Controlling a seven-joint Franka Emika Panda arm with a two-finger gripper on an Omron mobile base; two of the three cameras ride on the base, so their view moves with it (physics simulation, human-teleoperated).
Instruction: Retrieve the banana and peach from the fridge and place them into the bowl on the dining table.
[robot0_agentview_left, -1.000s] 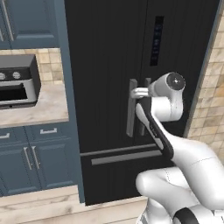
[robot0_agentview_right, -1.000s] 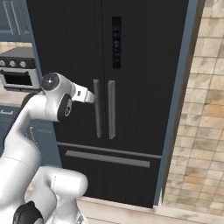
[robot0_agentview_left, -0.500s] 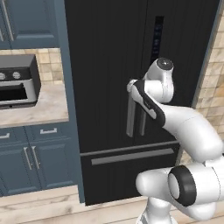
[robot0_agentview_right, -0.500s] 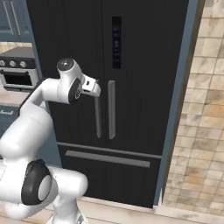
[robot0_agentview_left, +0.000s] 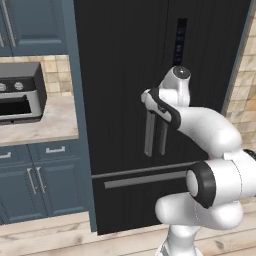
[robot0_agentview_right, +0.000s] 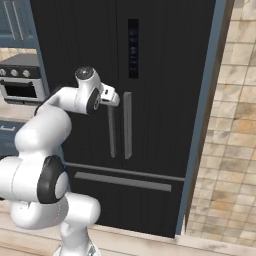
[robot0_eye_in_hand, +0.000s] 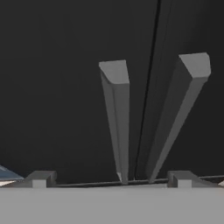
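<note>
Fridge (robot0_agentview_left: 125, 75) stood shut, both black doors closed, two long grey handles (robot0_eye_in_hand: 117, 113) side by side at door seam. Gripper (robot0_eye_in_hand: 111, 178) was up at top of handles, hand reaching in from arm's bent elbow. In hand view fingertips (robot0_eye_in_hand: 41, 178) sat spread wide, jaws well open, left handle between them, nothing held. Handle looked just ahead of tips; contact unclear. Toaster oven (robot0_agentview_left: 17, 95) sat on counter (robot0_agentview_left: 45, 125) left of fridge, blue-grey cabinets (robot0_agentview_left: 35, 175) below.
</note>
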